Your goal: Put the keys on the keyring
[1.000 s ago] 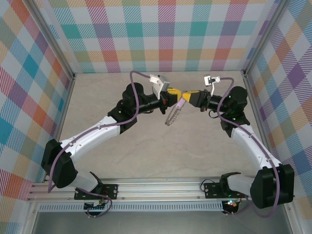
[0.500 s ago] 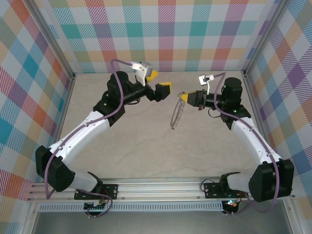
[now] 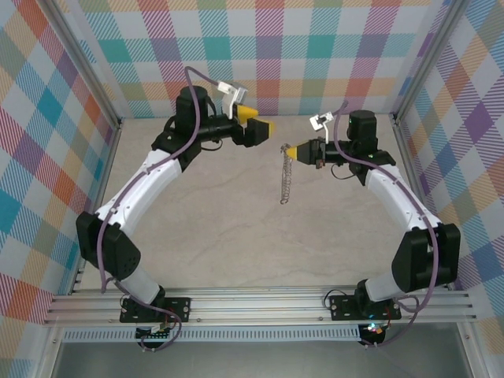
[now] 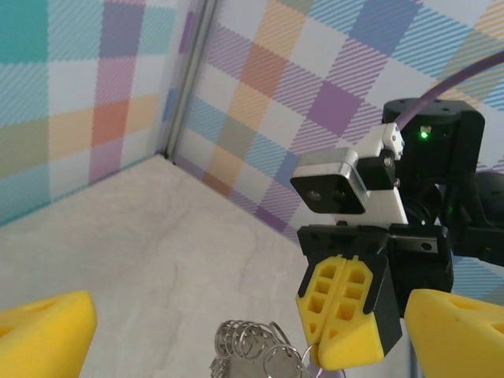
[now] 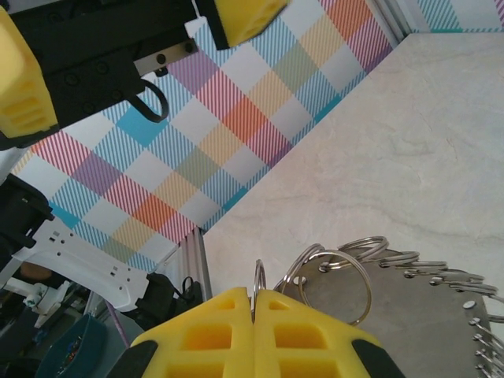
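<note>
Left tool (image 3: 257, 121): pinched shut at the meeting point a second ago, now spread wide, drawn back left and holding nothing. Keyring (image 3: 284, 179) hangs slack above the worktop (image 3: 197, 228) from the right tool (image 3: 292, 150), whose fingers stay pressed together on one ring (right wrist view agrees). Key not discernible. Judgement: left release done, threading unverified.

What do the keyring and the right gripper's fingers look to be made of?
The keyring: metal, probably steel, polished; thin silvery loops with bright glints. The fingers of the right gripper: likely matte yellow plastic; opaque, with a grid of square recesses, no shine.
</note>
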